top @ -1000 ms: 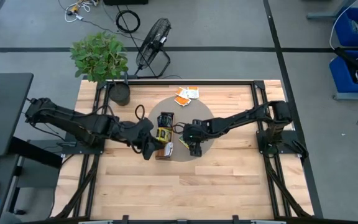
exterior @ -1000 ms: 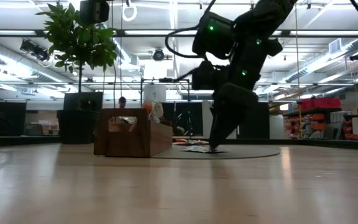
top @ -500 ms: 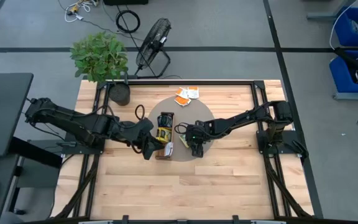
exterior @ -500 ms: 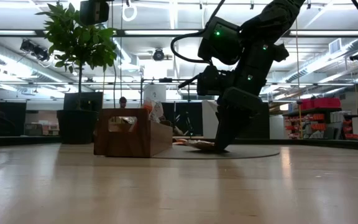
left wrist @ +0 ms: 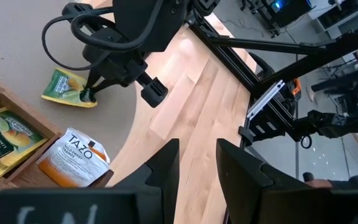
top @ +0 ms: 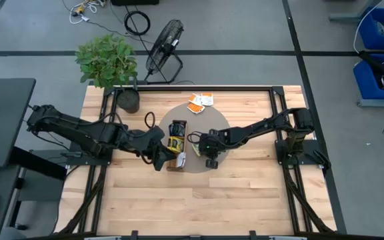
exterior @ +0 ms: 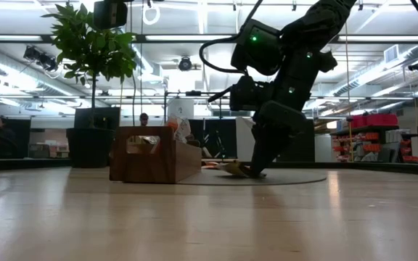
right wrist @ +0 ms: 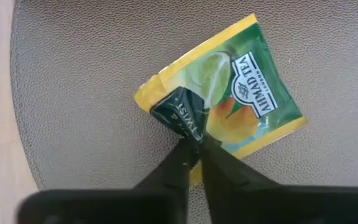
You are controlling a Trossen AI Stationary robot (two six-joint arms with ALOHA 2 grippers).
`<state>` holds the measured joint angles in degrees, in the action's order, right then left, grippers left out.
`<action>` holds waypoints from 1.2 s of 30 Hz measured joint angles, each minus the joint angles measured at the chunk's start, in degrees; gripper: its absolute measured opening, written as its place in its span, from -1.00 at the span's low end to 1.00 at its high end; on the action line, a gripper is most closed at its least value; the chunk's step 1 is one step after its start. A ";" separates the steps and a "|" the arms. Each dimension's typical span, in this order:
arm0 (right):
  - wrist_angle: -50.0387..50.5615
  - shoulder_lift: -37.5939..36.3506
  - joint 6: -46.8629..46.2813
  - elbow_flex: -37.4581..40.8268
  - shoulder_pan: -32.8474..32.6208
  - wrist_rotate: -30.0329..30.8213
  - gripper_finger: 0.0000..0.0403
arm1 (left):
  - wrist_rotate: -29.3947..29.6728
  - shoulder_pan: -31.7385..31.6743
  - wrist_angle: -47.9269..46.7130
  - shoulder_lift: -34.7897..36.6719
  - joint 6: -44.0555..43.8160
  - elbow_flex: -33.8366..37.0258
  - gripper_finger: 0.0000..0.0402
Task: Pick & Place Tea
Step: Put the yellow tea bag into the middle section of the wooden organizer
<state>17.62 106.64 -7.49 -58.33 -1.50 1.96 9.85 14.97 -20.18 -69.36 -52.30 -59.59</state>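
The grasp step is in hand. The right end effector [right wrist: 192,151] is pinched narrow on the edge of a yellow-green sachet [right wrist: 229,99], which lies on the round grey mat [right wrist: 73,93] near the wooden tray [top: 177,144]. The left end effector [left wrist: 197,152] is held partly apart, empty, just beside the tray high above the tabletop [top: 245,193]. Next, a lift clear of the mat and a carry to the tray are judged to be required; slippage from the thin edge grip is possible.
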 joint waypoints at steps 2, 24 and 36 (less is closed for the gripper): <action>-0.01 -0.37 0.02 0.11 0.02 0.01 -0.92 | 0.00 -0.01 0.00 0.00 0.01 0.00 -0.45; 9.76 -20.42 -18.67 -0.60 0.04 -1.70 -1.00 | 0.03 -0.01 10.52 0.02 27.48 0.00 -0.45; 11.89 -24.47 -26.60 -11.57 0.07 -7.73 -1.00 | 4.54 -2.33 12.66 0.00 45.80 -0.02 -0.45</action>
<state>29.51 82.17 -34.09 -69.89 -1.43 -5.76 14.39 12.65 -7.53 -69.36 -6.51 -59.61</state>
